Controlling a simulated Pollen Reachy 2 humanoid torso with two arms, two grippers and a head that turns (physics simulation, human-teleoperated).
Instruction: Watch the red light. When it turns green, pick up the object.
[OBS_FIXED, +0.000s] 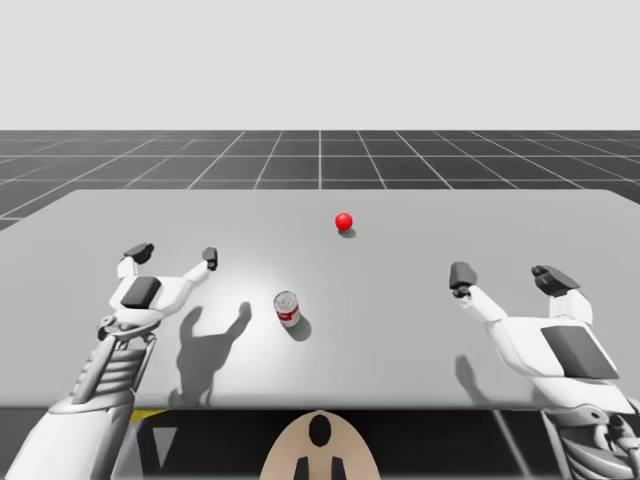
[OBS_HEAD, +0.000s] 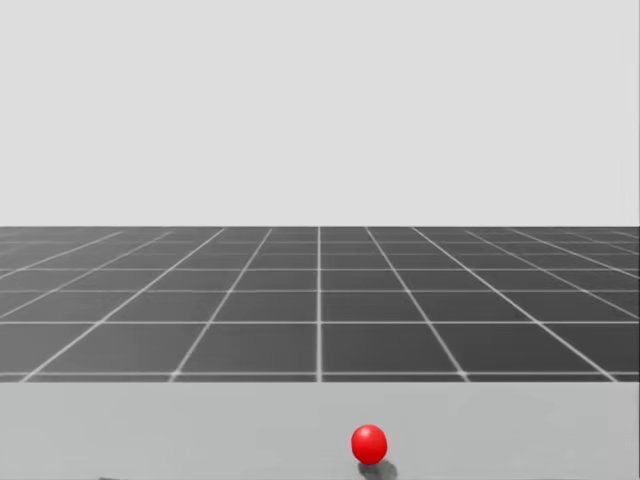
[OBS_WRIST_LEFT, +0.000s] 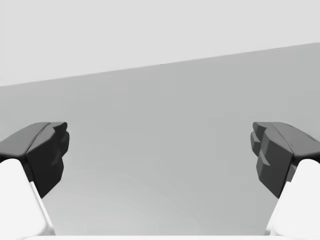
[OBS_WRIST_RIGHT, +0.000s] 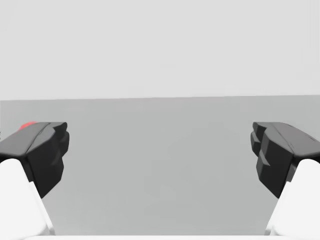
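**1. Left gripper** (OBS_FIXED: 175, 254). It stood at the lower left of the high view, on a white arm. It was held over the grey table (OBS_FIXED: 560, 220), with its shadow cast on the surface beside it. The dark-tipped fingers were spread wide with nothing between them. In the left wrist view, bare tabletop lay ahead of them.

**2. Right gripper** (OBS_FIXED: 507, 277). It stood at the lower right of the high view, also over the table. Its fingers were likewise spread wide and held nothing. In the right wrist view, a sliver of red showed just past one fingertip.

**3. Small can** (OBS_FIXED: 287, 308). It had a red-and-white label and a silver top. It rested on the table between the two grippers, nearer the left one and touching neither. I could not tell whether it stood upright or slightly tilted.

**4. Red light** (OBS_FIXED: 344, 221). This was a small glossy sphere on the table beyond the can, well apart from it and toward the far edge. Its colour was red. In the head view it sat low, just right of centre.

**5. Floor** (OBS_FIXED: 320, 155). A dark surface with a pale grid ran beyond the table's far edge.
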